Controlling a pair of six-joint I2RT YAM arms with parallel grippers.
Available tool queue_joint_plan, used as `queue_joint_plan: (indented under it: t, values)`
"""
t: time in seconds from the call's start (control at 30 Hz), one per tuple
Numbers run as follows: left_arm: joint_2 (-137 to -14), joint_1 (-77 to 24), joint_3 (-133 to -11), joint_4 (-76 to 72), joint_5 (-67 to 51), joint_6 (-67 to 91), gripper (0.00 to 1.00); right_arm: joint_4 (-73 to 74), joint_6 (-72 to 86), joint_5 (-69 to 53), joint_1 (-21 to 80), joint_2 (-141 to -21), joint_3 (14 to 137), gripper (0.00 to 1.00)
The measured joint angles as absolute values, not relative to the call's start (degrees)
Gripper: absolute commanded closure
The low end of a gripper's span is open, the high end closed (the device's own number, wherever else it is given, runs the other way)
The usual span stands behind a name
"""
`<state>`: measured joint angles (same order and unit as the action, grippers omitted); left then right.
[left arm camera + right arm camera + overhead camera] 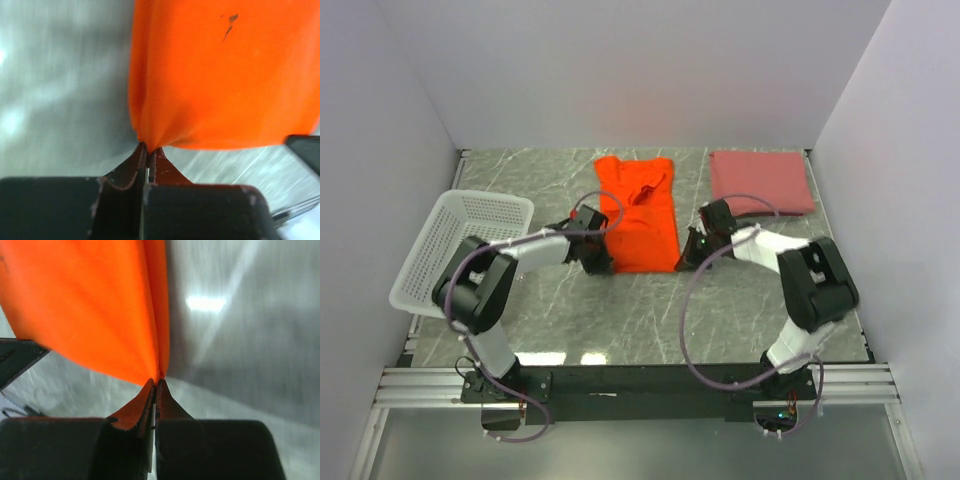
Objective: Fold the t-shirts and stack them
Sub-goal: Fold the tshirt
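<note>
The orange t-shirt [640, 212] lies folded lengthwise into a tall strip in the middle of the table. Its near left corner is pinched by my left gripper [603, 262], which is shut on the cloth [220, 85] just at the fingertips [155, 156]. At the near right corner my right gripper [686, 256] is shut on the same shirt [100, 310], cloth bunching into its tips [150, 390]. The pink t-shirt [761, 181] rests folded at the back right, untouched.
A white mesh basket [460, 245] stands tilted at the left edge of the marble table [620, 320]. White walls close in the sides and back. Purple cables loop from both arms over the near table.
</note>
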<state>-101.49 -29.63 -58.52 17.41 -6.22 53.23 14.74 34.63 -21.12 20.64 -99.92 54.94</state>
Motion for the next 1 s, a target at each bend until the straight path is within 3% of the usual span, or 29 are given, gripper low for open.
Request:
queue_joint_plan:
  t: [0.23, 0.43, 0.67, 1.0]
  values:
    - [-81.38, -40.29, -48.01, 26.41, -4.69, 55.86, 0.99, 20.51, 34.65, -21.80, 23.42, -74.17, 39.38, 1.00]
    - [-72.27, -42.30, -52.56, 33.15, -2.92, 56.75, 0.99, 29.04, 34.57, -20.32, 23.75, -61.47, 41.34, 1.00]
    - [-79.64, -36.38, -65.43, 33.82, 0.45, 54.57, 0.99, 30.59, 34.41, -17.21, 21.23, -70.70, 56.93, 1.00]
    - [-98.52, -25.17, -83.18, 29.80, 1.23, 49.65, 0.99, 29.08, 33.23, -17.06, 17.69, -98.83, 86.98, 1.00]
